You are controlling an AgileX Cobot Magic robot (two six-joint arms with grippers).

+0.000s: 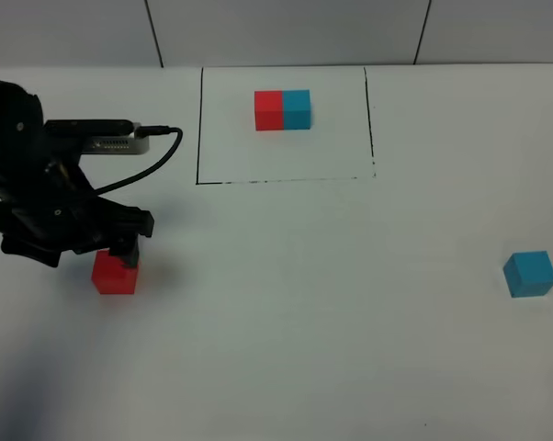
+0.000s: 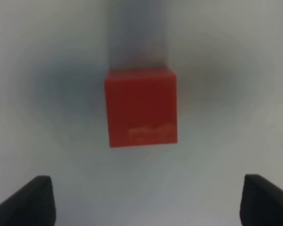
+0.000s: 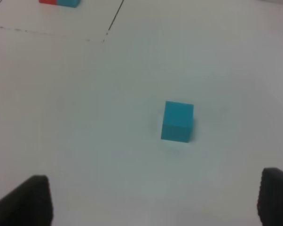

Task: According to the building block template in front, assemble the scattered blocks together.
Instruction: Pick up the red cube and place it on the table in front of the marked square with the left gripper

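The scattered red cube [image 1: 114, 274] lies on the white table at the left. My left gripper [image 1: 120, 250] hovers just above and behind it, open and empty. In the left wrist view the red cube [image 2: 141, 108] sits ahead of the gripper [image 2: 151, 202], between the lines of its two spread fingertips [image 2: 35, 202]. The scattered cyan-blue cube [image 1: 530, 274] lies alone at the far right. In the right wrist view this cube [image 3: 177, 121] is well ahead of my open right gripper [image 3: 153, 200]. The template [image 1: 283, 109], a red and cyan bar, sits inside the black drawn rectangle [image 1: 198, 138].
The left arm's dark body and its cable [image 1: 157, 152] take up the left edge of the table. The template's corner also shows in the right wrist view [image 3: 59, 2]. The right arm is out of the exterior view.
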